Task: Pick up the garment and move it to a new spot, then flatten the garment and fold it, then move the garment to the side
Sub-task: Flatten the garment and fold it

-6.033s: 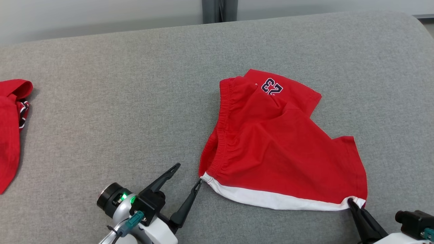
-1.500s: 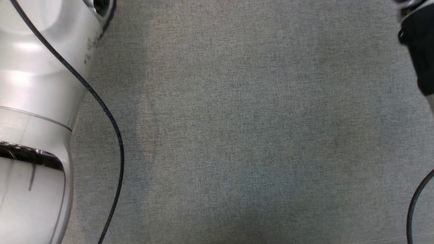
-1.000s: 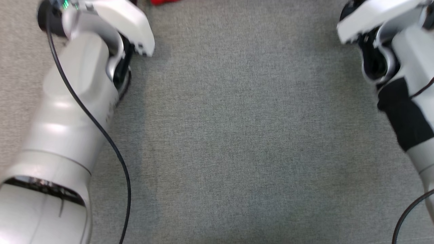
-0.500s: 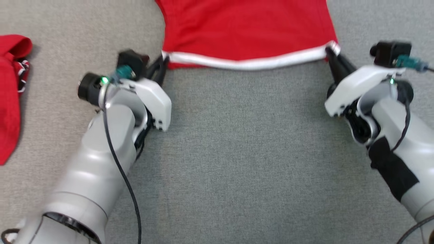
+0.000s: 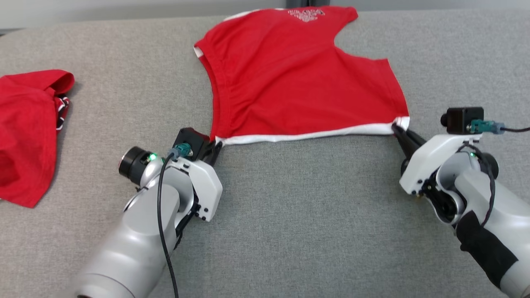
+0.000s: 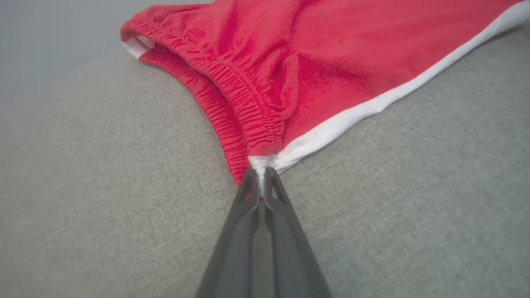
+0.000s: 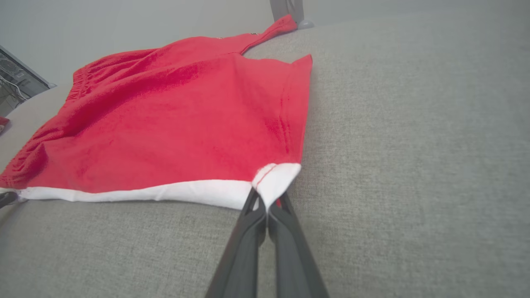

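Garment (image 5: 298, 82): soft red matt cloth; couch (image 5: 310, 215): coarse grey weave.

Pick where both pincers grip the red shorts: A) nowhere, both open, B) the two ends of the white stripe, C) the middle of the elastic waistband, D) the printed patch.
B: the left pincer and right pincer are each shut on one end of the white stripe of the red shorts.

Garment (image 5: 298, 78) on sofa (image 5: 290, 207), probably, second garment (image 5: 29, 132) left

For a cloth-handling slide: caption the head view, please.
Left fingers and right fingers pinch the white-hemmed corners of red shorts spread on a grey cushion; another red garment lies left.
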